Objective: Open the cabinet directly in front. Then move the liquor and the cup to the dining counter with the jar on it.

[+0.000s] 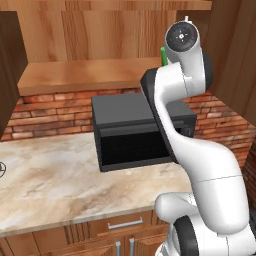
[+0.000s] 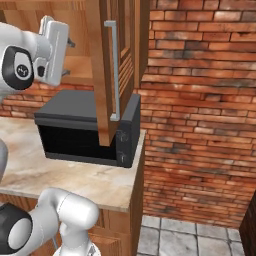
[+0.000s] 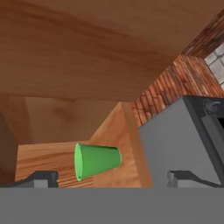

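The wooden cabinet (image 1: 85, 75) stands open, and its right door (image 2: 102, 75) with the long silver handle (image 2: 115, 70) is swung out over the microwave. The green cup (image 3: 96, 160) sits on the cabinet's lower shelf; a sliver of the cup (image 1: 163, 55) peeks out beside my hand. My gripper (image 3: 113, 179) is open at shelf height, and the cup lies a short way ahead, between the lines of the two fingertips and touching neither. From the right, the gripper (image 2: 70, 57) points into the cabinet. The liquor, the dining counter and the jar are out of view.
A black microwave (image 1: 135, 130) stands on the marble worktop (image 1: 50, 185), just below the shelf and the hand. A brick wall (image 2: 200, 100) runs behind and to the right. Base cabinet drawers (image 1: 122, 225) line the worktop's front.
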Controlling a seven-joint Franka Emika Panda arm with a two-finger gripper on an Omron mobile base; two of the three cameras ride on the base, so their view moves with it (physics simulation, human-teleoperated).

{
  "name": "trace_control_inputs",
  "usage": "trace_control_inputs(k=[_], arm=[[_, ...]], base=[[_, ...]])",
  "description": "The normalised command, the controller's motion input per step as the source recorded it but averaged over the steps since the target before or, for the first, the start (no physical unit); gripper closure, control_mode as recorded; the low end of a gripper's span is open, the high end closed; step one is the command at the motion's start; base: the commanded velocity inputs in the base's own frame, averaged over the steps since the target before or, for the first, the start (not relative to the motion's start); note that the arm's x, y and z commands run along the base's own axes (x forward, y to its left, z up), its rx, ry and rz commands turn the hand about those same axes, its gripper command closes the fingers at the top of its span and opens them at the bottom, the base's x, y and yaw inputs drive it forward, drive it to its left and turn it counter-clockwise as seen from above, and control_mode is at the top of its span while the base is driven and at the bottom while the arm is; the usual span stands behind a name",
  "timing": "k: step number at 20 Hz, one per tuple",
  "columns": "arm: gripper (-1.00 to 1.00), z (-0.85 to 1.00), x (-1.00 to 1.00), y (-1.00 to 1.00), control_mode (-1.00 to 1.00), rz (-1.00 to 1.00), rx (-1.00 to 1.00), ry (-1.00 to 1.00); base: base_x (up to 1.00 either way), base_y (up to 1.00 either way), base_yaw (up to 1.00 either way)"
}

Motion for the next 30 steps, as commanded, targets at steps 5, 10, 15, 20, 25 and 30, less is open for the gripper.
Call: trace_control_inputs(k=[5, 10, 15, 20, 25, 30], arm=[[-1.0, 0.0, 0.28, 0.0, -1.0, 0.0, 0.0, 0.0], [-1.0, -0.01, 0.24, 0.0, -1.0, 0.0, 0.0, 0.03], [-1.0, 0.0, 0.22, 0.0, -1.0, 0.0, 0.0, 0.01], [-1.0, -0.02, 0.24, 0.0, -1.0, 0.0, 0.0, 0.01], [-1.0, -0.1, 0.19, -0.03, -1.0, -0.01, 0.0, 0.0], [-1.0, -0.07, 0.23, -0.08, -1.0, -0.01, 0.0, 0.0]], base=[[0.0, 0.0, 0.0], [0.0, 0.0, 0.0], [0.0, 0.0, 0.0], [0.0, 0.0, 0.0], [0.0, 0.0, 0.0], [0.0, 0.0, 0.0]])
